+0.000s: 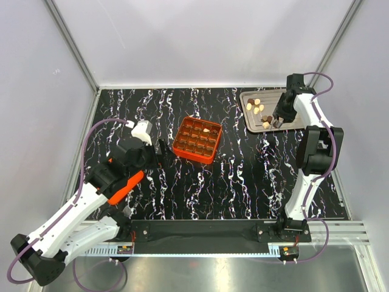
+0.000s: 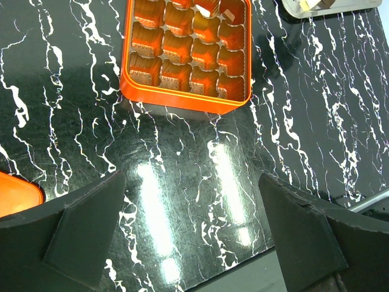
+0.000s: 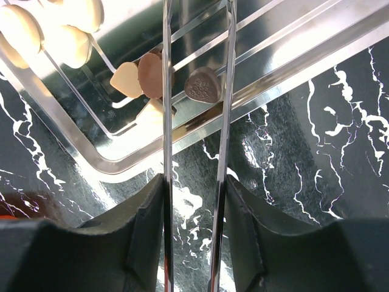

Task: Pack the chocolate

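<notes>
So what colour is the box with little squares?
The box is orange, clearest in the left wrist view.

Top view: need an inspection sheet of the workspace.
Surface: black marbled table, glossy.
Job's things: chocolates on silver tray; one cream piece in orange grid box.
Clutter: orange lid-like thing by the left arm.
Claws: left claw open, empty, short of the box; right claw open, straddling a dark heart piece on the tray.
Cables: purple cables loop off both arms.
Surroundings: white enclosure walls.
</notes>
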`<state>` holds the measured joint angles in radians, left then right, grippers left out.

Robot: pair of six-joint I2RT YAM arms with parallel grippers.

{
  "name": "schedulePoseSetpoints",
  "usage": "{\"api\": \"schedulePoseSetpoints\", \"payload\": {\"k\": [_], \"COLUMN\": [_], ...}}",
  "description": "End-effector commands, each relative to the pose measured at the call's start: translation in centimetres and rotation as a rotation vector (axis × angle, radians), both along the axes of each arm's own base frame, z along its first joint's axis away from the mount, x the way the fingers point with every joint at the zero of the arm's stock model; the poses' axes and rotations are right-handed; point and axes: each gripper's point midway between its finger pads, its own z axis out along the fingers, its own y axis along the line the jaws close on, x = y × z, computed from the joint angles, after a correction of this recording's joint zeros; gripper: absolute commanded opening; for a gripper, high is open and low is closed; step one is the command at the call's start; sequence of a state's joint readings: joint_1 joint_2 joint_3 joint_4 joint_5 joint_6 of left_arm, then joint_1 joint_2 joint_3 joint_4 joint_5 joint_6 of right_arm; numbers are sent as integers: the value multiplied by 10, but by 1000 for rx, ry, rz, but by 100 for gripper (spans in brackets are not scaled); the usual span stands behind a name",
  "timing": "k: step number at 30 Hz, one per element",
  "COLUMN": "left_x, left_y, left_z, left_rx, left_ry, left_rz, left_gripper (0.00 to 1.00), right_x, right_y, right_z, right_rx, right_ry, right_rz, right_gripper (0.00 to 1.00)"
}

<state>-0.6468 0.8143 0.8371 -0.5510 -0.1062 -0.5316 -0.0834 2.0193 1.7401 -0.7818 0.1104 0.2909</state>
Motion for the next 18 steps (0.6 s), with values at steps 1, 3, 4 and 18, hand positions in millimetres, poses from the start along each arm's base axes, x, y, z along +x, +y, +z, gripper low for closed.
{"api": "schedulePoseSetpoints", "payload": {"k": [1,3,4,18], "left_x": [8,9,9,9], "left_y": [-4,-4,-4,-4], "left_z": [17,17,18,18], "left_rx": [-27,-27,-26,-31], "left_ry": [-56,-55,-56,-61], "left_rz": [7,7,6,8], "left_gripper": [99,99,99,99], "right_x": [8,8,7,-8], "right_y": [-1,-2,-1,18], "right_z": [7,8,9,74], "right_rx": [11,8,5,74], "right_ry": [-41,-40,-40,-143], "right_rz": [-3,1,4,65], "right_gripper": [47,44,43,38]}}
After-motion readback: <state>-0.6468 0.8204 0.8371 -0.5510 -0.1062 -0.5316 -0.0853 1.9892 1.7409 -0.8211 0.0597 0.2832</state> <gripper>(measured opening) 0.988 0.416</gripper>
